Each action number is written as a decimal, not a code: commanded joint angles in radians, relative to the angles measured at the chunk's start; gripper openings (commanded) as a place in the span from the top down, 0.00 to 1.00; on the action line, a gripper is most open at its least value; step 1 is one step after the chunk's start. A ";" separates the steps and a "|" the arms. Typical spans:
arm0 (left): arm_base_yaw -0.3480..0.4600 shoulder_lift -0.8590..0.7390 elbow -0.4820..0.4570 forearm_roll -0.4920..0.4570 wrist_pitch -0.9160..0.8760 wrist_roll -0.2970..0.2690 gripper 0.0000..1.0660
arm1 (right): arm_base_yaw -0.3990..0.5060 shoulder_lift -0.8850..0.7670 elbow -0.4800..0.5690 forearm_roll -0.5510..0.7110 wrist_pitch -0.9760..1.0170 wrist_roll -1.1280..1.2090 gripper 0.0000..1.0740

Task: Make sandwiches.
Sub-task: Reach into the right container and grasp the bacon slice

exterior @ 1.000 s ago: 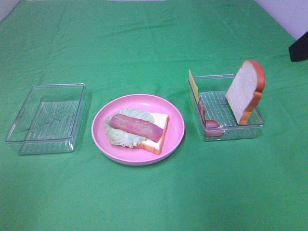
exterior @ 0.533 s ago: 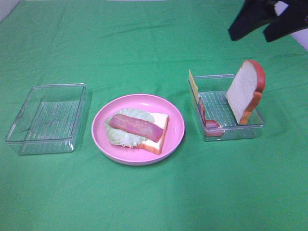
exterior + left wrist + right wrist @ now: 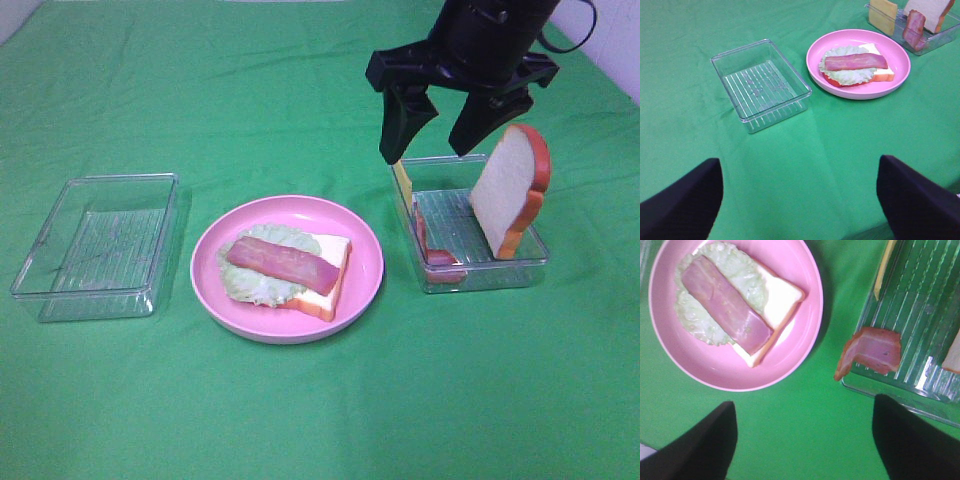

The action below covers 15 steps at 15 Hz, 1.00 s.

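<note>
Probably the cheese slice [image 3: 401,178] next, judging by where the right gripper [image 3: 425,152] hangs: just above it, jaws spread wide, nothing held. Slice standing on edge against the end wall of the clear tray [image 3: 485,272], on the side nearest the pink plate [image 3: 365,290], top edge poking above the rim.

Lower straight down, one finger to each flat face. Pinch only the part above the rim, so as not to clamp the wall too. Close softly, lift vertically, then carry across. Lay flat on the half-built sandwich [image 3: 290,265] in the plate's middle: bread, lettuce, one bacon piece on top.

Close by in the same tray: a spare bacon strip [image 3: 438,255] draped over the end wall beside the cheese, and an upright bread slice [image 3: 508,190] leaning at the other end. Easy to knock the bread with the outer finger.

Well apart on the green cloth [image 3: 320,420]: an empty tray [image 3: 95,300], beyond the plate. Left gripper [image 3: 800,200] wide open, empty, out of the path.
</note>
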 commanded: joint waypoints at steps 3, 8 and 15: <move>-0.002 -0.020 0.001 0.003 -0.011 0.002 0.24 | 0.002 0.152 -0.024 -0.028 0.010 0.006 0.38; -0.002 -0.020 0.001 0.003 -0.011 0.002 0.24 | 0.002 0.240 -0.024 -0.089 -0.090 0.013 0.43; -0.002 -0.020 0.001 0.003 -0.011 0.002 0.24 | 0.002 0.251 -0.024 -0.090 -0.077 0.013 1.00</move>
